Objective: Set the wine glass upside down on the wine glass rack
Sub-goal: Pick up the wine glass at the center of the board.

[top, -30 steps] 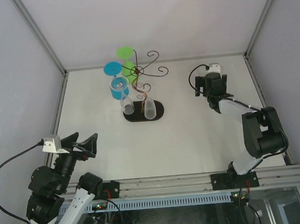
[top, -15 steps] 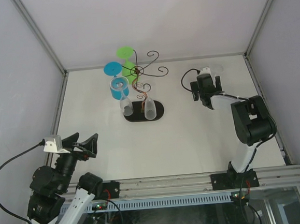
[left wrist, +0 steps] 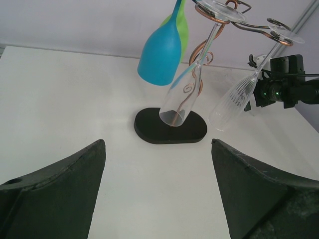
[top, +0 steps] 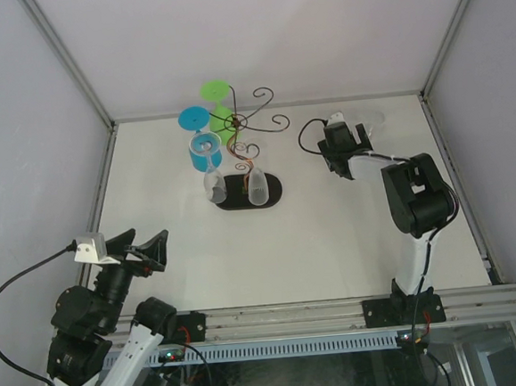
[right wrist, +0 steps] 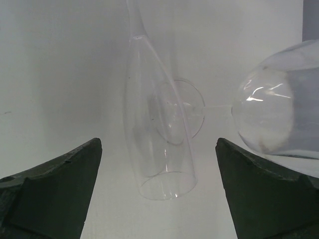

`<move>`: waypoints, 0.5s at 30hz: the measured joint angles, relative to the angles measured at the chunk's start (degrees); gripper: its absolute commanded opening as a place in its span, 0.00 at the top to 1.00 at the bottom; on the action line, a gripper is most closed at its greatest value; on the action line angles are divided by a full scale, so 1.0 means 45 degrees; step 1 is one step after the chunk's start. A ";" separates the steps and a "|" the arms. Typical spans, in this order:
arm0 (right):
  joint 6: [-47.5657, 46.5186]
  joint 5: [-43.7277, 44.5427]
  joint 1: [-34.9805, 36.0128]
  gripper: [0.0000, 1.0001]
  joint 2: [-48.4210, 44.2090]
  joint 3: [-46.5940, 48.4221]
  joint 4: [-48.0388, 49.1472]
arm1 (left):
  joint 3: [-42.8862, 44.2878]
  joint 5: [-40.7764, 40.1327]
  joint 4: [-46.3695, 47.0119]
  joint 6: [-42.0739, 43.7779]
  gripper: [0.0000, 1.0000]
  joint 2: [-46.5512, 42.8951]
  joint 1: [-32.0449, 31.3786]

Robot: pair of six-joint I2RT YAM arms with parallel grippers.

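Note:
The wine glass rack (top: 245, 122) stands on its black oval base (top: 271, 192) at the back middle, also in the left wrist view (left wrist: 170, 130). On it hang a blue glass (left wrist: 160, 52), a green glass (left wrist: 183, 27) and two clear flutes (left wrist: 185, 97). In the right wrist view a clear flute (right wrist: 159, 144) lies on the table, rim towards me, between the open fingers of my right gripper (right wrist: 158, 149). A round-bowled clear wine glass (right wrist: 279, 119) lies on its side to the right, faint from above (top: 368, 118). My right gripper (top: 343, 138) touches neither. My left gripper (left wrist: 158, 144) is open and holds nothing.
Grey walls and metal frame posts (top: 69, 65) close in the table at the back and sides. My left gripper (top: 142, 245) hovers near the table's front left corner. The right arm (left wrist: 284, 87) shows beyond the rack in the left wrist view.
My right arm has swung left along the back of the table, bringing its gripper nearer the rack. The left arm and the glasses on the rack have not moved.

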 measured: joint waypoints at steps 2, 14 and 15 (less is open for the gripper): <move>-0.0146 0.0136 0.0010 0.08 0.0151 0.0160 -0.0121 | 0.0000 0.0000 0.0000 0.0000 0.10 -0.0005 0.0000; -0.0704 0.0180 -0.0053 0.18 0.0933 0.0821 -0.0772 | 0.0000 -0.0005 -0.0005 0.0000 0.10 -0.0010 0.0000; -0.0709 0.0136 -0.0083 0.19 0.0986 0.0937 -0.0826 | 0.0000 -0.0005 -0.0005 0.0000 0.10 -0.0010 0.0000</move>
